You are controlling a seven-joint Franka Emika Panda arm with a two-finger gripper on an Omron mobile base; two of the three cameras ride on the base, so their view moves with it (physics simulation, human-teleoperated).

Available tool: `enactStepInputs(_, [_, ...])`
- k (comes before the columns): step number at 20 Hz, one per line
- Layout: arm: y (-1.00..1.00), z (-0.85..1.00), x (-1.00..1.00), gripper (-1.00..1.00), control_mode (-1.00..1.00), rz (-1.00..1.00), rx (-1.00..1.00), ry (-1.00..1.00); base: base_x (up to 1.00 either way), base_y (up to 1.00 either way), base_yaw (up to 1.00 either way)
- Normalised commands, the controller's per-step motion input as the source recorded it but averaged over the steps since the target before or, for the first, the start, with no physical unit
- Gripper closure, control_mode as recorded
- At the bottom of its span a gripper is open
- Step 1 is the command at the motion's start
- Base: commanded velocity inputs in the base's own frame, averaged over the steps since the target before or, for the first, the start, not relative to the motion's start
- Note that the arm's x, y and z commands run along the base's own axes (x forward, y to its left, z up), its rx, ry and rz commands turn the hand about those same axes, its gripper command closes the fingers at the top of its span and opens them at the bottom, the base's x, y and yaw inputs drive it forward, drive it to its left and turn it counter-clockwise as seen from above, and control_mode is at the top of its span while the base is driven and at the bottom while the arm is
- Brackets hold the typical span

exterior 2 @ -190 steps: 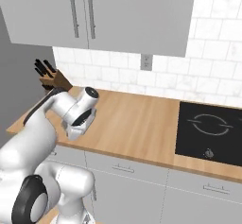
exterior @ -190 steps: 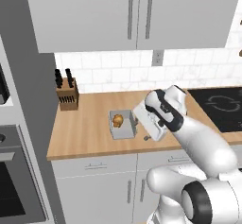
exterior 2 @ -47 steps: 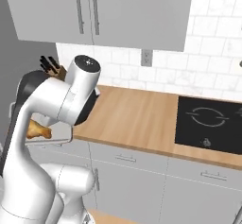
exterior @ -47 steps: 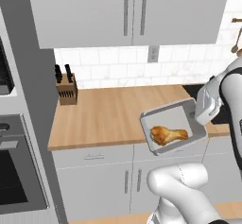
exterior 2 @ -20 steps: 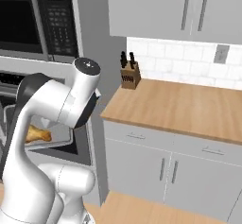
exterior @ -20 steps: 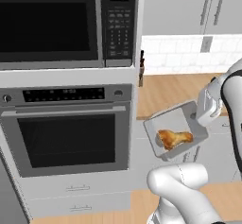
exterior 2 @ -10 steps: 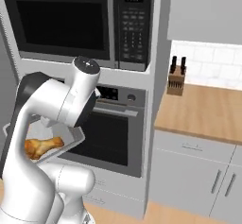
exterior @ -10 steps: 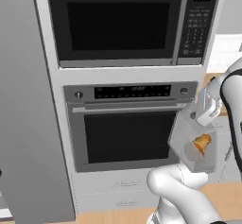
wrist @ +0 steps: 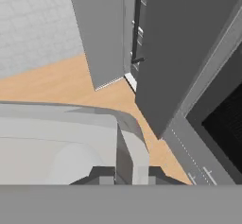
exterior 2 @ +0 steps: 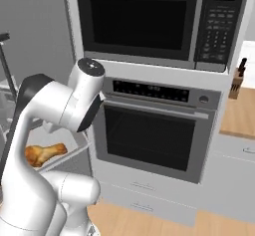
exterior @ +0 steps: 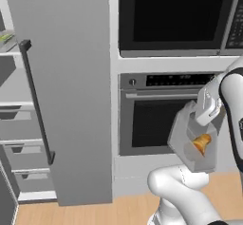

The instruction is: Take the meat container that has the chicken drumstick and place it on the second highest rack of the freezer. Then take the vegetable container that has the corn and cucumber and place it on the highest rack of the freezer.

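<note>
Left base view showed us the gripper point(exterior: 205, 117) at 3 o'clock of the frame, closed on the rim of the meat container point(exterior: 186, 135). We saw the container held clear of the floor and steeply tilted, in front of the wall oven point(exterior: 163, 112). The chicken drumstick point(exterior: 202, 143) lay inside it, toward its lower right side. At 9 o'clock we saw the freezer point(exterior: 14, 138) with its door point(exterior: 66, 91) swung open toward the camera, the long dark bar handle point(exterior: 37, 100) running down the left edge of the closed door beside it. Left of that closed door we saw part of the pale interior and grey drawers point(exterior: 16, 148). The microwave point(exterior: 178, 17) sat above the oven at 12 o'clock.

Right base view gave us what the left did not: the drumstick point(exterior 2: 45, 153) seen lengthwise at 8 o'clock, lying in the container point(exterior 2: 69, 153) below the arm's elbow. At 3 o'clock we also saw a knife block point(exterior 2: 237, 85) on a wooden counter point(exterior 2: 240, 115).

Hand view showed us the two finger tips point(wrist: 160, 176) clamped narrowly on the container wall point(wrist: 125, 147) at 6 o'clock. Above it, at 12 o'clock, we saw the open freezer door point(wrist: 101, 34) over the wooden floor point(wrist: 56, 83).
</note>
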Motion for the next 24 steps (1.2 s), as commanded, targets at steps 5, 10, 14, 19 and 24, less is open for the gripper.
enactStepInputs(5, [0.0, 0.0, 0.0, 1.0, 1.0, 0.0, 0.0, 0.0, -0.45, 0.52, 0.0])
enactStepInputs(10, [0.0, 0.0, 0.0, 1.0, 1.0, 0.0, 0.0, 0.0, -0.02, 0.59, -0.16])
enactStepInputs(14, [0.0, 0.0, 0.0, 1.0, 1.0, 0.0, 0.0, 0.0, 0.16, 0.69, -0.25])
enactStepInputs(19, [0.0, 0.0, 0.0, 1.0, 1.0, 0.0, 0.0, 0.0, 0.24, 0.81, -0.33])
enactStepInputs(24, [0.0, 0.0, 0.0, 1.0, 1.0, 0.0, 0.0, 0.0, 0.43, 0.99, -0.34])
